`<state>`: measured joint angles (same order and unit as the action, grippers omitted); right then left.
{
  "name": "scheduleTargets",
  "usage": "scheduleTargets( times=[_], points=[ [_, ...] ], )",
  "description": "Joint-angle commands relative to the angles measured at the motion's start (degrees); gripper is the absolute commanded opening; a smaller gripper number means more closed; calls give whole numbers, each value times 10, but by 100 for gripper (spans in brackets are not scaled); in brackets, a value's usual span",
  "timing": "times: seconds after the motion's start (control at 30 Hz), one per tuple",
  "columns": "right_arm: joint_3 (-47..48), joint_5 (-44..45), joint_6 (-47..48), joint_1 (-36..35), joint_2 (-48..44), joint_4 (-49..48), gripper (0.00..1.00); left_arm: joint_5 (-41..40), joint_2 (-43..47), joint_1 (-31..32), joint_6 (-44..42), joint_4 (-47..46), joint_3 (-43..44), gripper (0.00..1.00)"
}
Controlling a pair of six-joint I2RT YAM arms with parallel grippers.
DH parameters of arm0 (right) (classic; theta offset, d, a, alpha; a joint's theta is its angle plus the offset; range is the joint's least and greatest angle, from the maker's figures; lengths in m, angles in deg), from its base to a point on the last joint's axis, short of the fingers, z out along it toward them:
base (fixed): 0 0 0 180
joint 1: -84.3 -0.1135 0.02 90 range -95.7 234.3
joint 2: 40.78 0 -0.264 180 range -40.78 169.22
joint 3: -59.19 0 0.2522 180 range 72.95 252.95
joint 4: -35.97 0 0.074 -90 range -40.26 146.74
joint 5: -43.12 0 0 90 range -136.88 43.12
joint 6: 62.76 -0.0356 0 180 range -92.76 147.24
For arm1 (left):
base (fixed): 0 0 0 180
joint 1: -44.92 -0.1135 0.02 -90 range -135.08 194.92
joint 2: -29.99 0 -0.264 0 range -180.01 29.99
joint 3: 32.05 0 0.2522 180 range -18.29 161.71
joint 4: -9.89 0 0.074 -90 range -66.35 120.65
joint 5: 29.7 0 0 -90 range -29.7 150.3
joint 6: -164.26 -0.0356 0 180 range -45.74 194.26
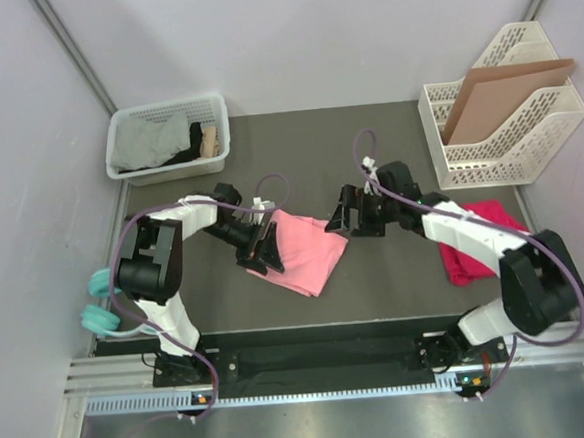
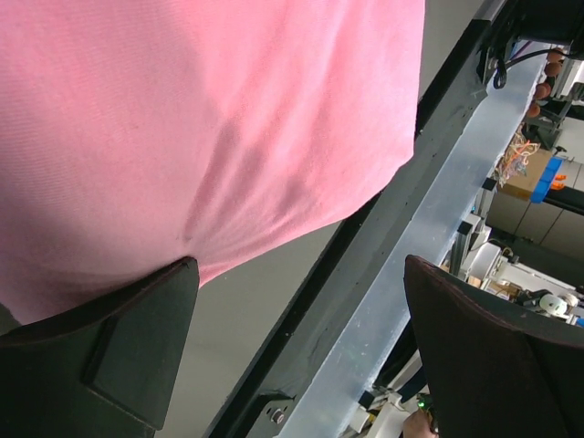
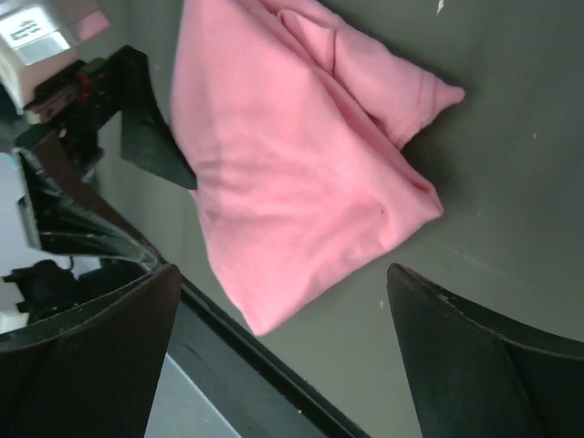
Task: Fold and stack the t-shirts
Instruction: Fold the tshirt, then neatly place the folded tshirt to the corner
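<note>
The light salmon-pink t-shirt (image 1: 306,250) lies folded in the middle of the dark table; it also shows in the left wrist view (image 2: 201,128) and the right wrist view (image 3: 292,164). The darker magenta-red t-shirt (image 1: 479,241) lies bunched at the right, partly under my right arm. My left gripper (image 1: 265,249) is open at the pink shirt's left edge, holding nothing. My right gripper (image 1: 340,220) is open and empty, just off the pink shirt's upper right corner.
A white basket (image 1: 168,137) with grey cloth stands at the back left. A white file rack (image 1: 505,114) with a brown cardboard sheet (image 1: 499,94) stands at the back right. Teal headphones (image 1: 102,302) lie off the table's left edge.
</note>
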<state>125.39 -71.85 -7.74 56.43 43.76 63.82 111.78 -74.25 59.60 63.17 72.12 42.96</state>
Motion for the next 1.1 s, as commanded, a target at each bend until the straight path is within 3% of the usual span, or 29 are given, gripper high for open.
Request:
scheduleTargets(
  times=[0.0, 0.13, 0.47, 0.73, 1.07],
  points=[
    [-94, -21, -86, -1, -74, -90, 95, -1, 14, 0, -17, 1, -1, 99],
    [-164, -24, -126, -5, -86, -154, 95, 4, 20, 1, -14, 1, -1, 99],
    [-211, -27, -218, -36, 22, -291, 94, 1, 31, 1, -16, -7, -10, 99],
    [-164, -19, -262, -103, 168, -380, 93, 2, 28, 1, -20, -2, -6, 99],
    [-146, 19, -307, -151, 243, -435, 91, 6, 27, 1, -27, 8, 0, 99]
  ],
)
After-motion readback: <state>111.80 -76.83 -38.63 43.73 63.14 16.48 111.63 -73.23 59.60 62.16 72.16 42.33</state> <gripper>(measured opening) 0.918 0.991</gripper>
